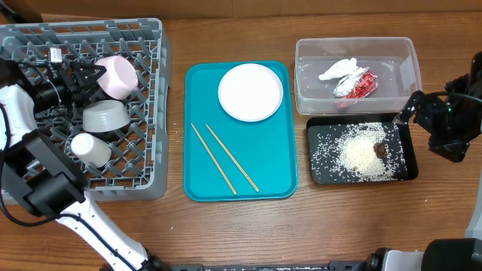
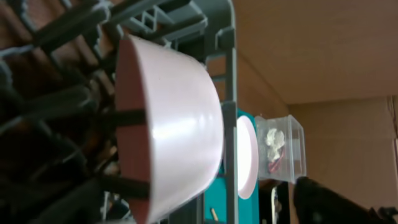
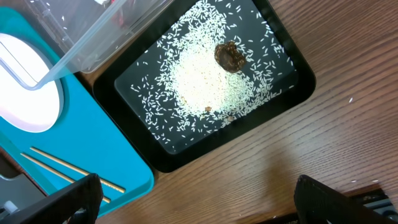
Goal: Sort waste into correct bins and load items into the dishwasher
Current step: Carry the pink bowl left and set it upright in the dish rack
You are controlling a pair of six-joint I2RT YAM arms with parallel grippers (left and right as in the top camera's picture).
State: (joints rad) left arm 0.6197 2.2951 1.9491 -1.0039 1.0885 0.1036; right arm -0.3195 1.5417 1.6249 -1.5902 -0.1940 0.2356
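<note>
Pink bowl (image 2: 174, 124) tipped on its side in the grey rack (image 1: 156, 113)
Glossy, pale outside and deeper pink inside, it lies among the prongs just before the spread left tool (image 1: 92, 74); the right tool (image 3: 199, 208) hangs spread over the desk (image 3: 348, 124) beside the black tray (image 3: 283, 74).

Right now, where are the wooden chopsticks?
In the overhead view, the chopsticks lie side by side on the teal tray in the middle of the table, just below the white plate in the picture.
</note>
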